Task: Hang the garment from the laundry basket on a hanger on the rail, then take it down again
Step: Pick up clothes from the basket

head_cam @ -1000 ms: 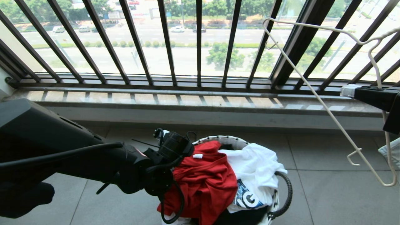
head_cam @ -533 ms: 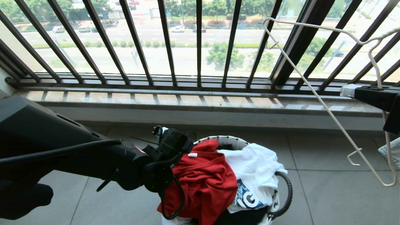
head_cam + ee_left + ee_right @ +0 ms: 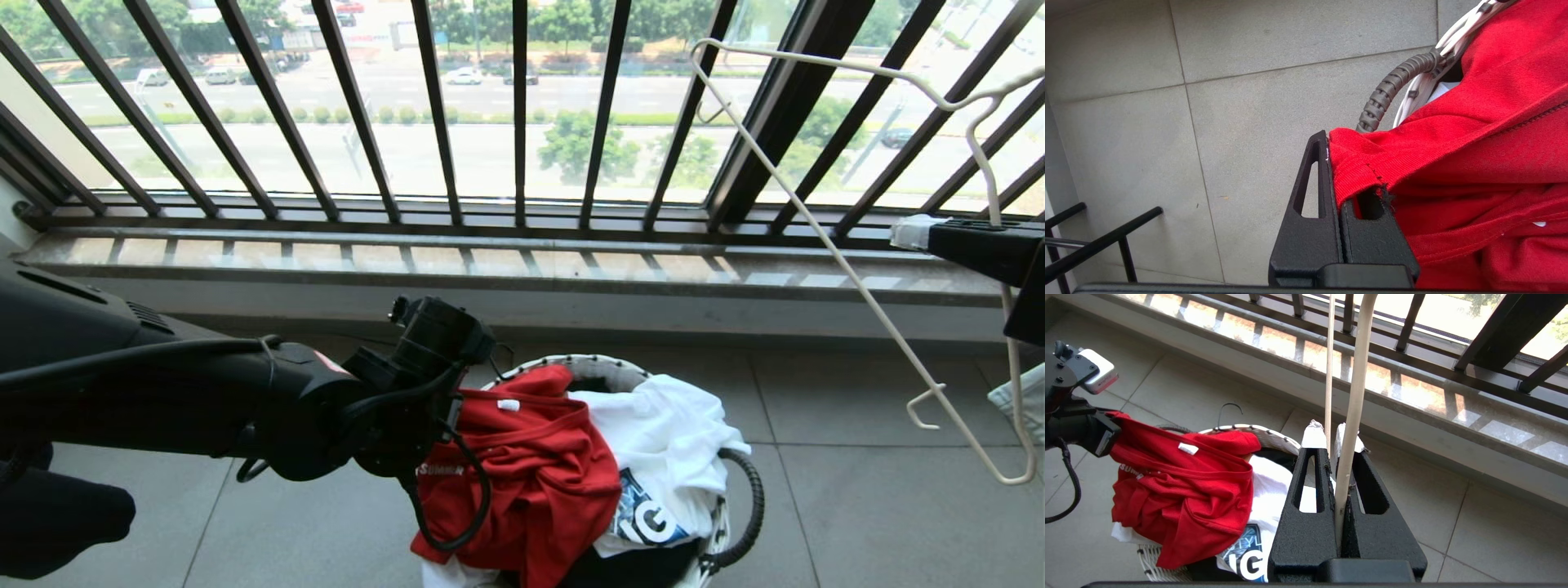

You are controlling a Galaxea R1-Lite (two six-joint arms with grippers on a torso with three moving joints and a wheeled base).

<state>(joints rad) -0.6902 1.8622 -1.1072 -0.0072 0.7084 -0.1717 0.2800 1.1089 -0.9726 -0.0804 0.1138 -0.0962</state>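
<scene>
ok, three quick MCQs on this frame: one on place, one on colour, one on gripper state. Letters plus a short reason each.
1. The hanger is:
A in the right gripper
B on the sill
C in the laundry basket

2. The garment in the left gripper is:
A white
B black
C red

3. The left gripper is:
A open over the floor
B shut on cloth
C shut on nothing

Answers: 1 A, wire runs between its fingers; 2 C, red cloth at the tips; 3 B, fingers closed, cloth pinched between them.

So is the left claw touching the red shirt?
Touching. The left wrist view shows the left gripper shut on a fold of the red T-shirt.
</scene>
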